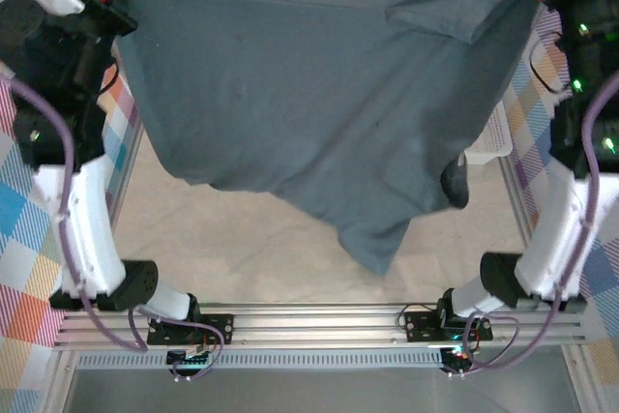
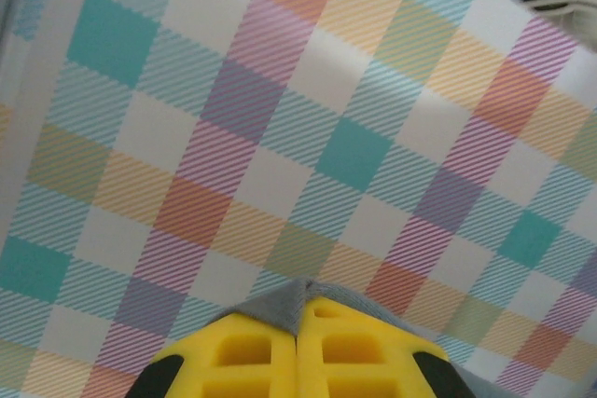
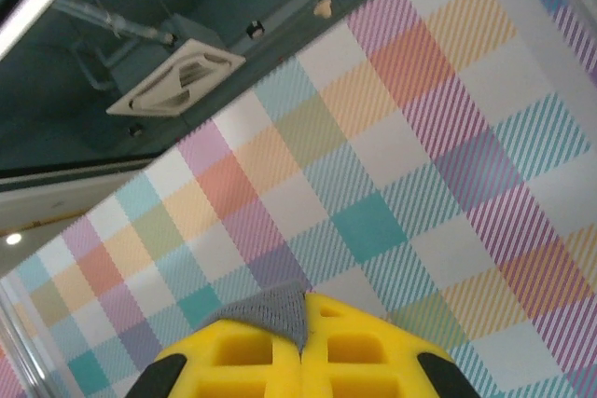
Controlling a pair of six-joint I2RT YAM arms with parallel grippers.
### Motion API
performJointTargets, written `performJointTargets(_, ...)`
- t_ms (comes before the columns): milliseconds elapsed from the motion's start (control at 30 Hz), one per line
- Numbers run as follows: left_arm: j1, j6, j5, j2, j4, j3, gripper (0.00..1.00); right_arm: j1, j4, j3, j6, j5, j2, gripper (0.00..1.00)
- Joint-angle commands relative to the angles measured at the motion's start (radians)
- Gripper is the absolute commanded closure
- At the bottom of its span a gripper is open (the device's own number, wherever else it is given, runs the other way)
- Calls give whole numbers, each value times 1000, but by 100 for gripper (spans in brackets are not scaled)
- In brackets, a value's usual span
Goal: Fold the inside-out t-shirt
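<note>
Left pincer (image 2: 297,328) and right pincer (image 3: 303,323) are each clamped on a sliver of t-shirt (image 1: 319,123). One hard tug and a corner might slip out.

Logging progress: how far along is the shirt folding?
Done: the shirt is picked up. In hand: left tool and right tool, both shut on its edge, hold it spread and hanging between them. Left: laying it down and all the folding.

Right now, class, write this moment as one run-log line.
t-shirt: held up, spread between both arms | left gripper: shut on t-shirt edge | right gripper: shut on t-shirt edge | fold: not yet made
</note>
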Motion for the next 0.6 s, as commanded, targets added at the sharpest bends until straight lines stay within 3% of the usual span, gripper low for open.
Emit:
performJointTargets(0,11,-21,9,179,86,38,100,-3,62,125,47,-34,207,100)
performJointTargets(133,33,-80,27,306,106,190,100,-3,154,361,96,-80,376,100)
performJointTargets(333,78,-99,58,268,115,272,100,5,266,270,81,-31,274,100)
performJointTargets(567,90,-87,106,195,89,182,100,5,146,201,170,-105,205,100)
